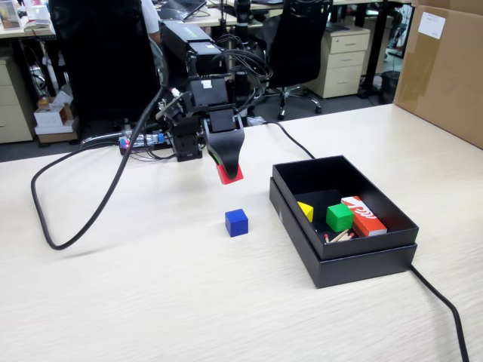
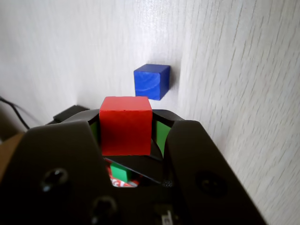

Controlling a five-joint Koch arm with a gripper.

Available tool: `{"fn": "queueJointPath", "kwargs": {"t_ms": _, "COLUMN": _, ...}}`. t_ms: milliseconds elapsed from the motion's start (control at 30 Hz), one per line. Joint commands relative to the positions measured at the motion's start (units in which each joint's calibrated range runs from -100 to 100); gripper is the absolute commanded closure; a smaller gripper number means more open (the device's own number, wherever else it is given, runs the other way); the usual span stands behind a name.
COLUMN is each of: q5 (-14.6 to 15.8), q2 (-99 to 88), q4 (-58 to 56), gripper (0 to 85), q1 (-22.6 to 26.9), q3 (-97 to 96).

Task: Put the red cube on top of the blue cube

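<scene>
Carrying step in hand: the red cube (image 1: 230, 174) is held off the table (image 1: 151, 302) and not yet over its target.

Fixed view: the end effector (image 1: 229, 172) sits just left of frame centre, pointing down, closed on the red cube, which shows at its tip. Clear air lies between the cube and the table. The blue cube (image 1: 236, 222) stands alone on the table at frame centre, below the end effector in the picture and a touch to the right, near but apart. A black box (image 1: 355, 260) occupies the right middle of the frame; inside it are a green cube (image 1: 339, 217), a yellow piece (image 1: 306, 210) and a red-orange and white box (image 1: 364, 215). None of these belong to the task.

Wrist view: the red cube (image 2: 125, 125) fills the centre, pinched between the two jaws of the end effector (image 2: 126, 129), green pads pressing on both its sides. The blue cube (image 2: 152, 81) lies just above it in the frame, slightly right, on bare table (image 2: 243, 70).

Judgement: the next move calls for shifting forward until red is squarely above blue, lowering until the faces meet, then releasing. The faces are small, so any offset or tilt risks the red cube sliding off.
</scene>
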Motion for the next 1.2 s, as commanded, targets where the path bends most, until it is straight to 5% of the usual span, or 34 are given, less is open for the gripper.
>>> {"fn": "queueJointPath", "kwargs": {"t_ms": 0, "q5": 0.6, "q2": -0.3, "q4": 0.2, "gripper": 84.6, "q1": 0.2, "q3": 2.4}}
{"fn": "queueJointPath", "kwargs": {"t_ms": 1167, "q5": 0.7, "q2": 11.5, "q4": 12.0, "gripper": 84.6, "q1": -0.3, "q3": -3.5}}
